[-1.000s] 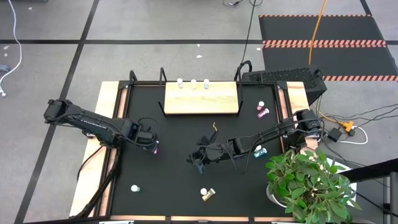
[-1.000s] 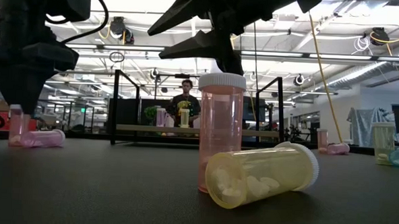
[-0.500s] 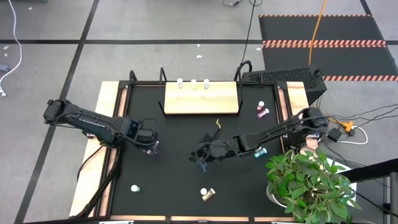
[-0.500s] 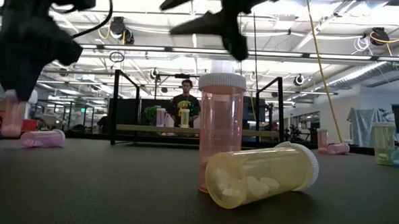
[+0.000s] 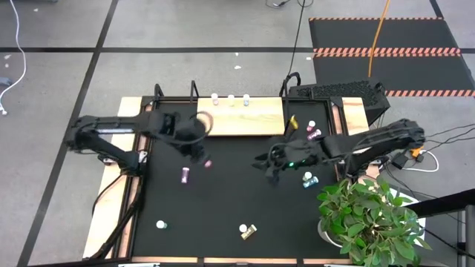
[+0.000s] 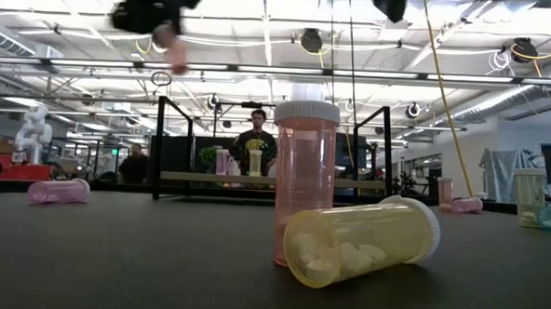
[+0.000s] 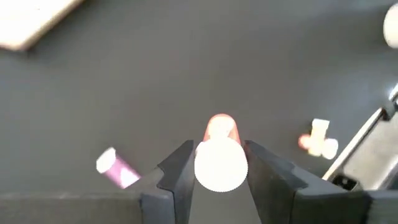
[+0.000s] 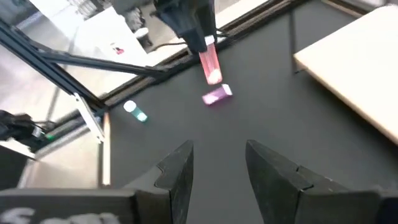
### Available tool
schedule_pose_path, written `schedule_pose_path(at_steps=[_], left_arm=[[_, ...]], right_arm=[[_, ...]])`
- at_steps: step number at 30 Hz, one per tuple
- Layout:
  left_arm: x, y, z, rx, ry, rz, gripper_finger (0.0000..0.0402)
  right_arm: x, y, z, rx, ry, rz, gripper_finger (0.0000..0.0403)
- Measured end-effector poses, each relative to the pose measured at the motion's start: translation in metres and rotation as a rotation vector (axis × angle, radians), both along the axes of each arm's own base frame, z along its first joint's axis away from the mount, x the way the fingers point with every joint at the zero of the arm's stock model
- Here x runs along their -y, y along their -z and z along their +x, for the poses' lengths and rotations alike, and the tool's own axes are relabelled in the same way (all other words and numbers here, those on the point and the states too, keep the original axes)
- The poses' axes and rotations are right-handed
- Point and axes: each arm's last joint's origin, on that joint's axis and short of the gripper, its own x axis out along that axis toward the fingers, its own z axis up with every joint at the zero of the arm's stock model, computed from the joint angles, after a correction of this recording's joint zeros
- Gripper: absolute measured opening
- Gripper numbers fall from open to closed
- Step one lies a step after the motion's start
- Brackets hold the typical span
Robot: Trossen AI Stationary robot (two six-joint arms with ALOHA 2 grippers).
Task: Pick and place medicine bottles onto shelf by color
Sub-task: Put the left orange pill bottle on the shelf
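Hanging clamped between the left tool's (image 7: 216, 180) fingers, a pink bottle (image 7: 219, 155)

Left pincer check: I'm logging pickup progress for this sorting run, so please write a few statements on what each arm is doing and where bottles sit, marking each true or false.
1. The left pincer grips a pink bottle with a white cap, lifted off the table. True.
2. The right pincer carries a bottle. False: nothing sits between its fingers.
3. Three bottles stand along the far edge of the shelf. True.
4. The yellow bottle nearest the low camera stands upright. False: it lies on its side against an upright pink one.
5. A pink bottle lies on the table near the left arm. True.
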Motion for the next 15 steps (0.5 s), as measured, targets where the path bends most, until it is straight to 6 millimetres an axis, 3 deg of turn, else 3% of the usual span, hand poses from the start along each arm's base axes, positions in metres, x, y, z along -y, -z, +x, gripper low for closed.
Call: schedule_pose_path(at_steps=[7, 15], left_arm=[[-0.059, -0.024, 0.078, 0.035, 0.012, 0.047, 0.0133], [-0.125, -0.049, 0.134, 0.204, -0.051, 0.126, 0.0133]], right_arm=[[0.016, -0.01, -0.036, -0.078, -0.009, -0.123, 0.0139], [0.038, 0.018, -0.077, -0.208, 0.07, -0.145, 0.0139]])
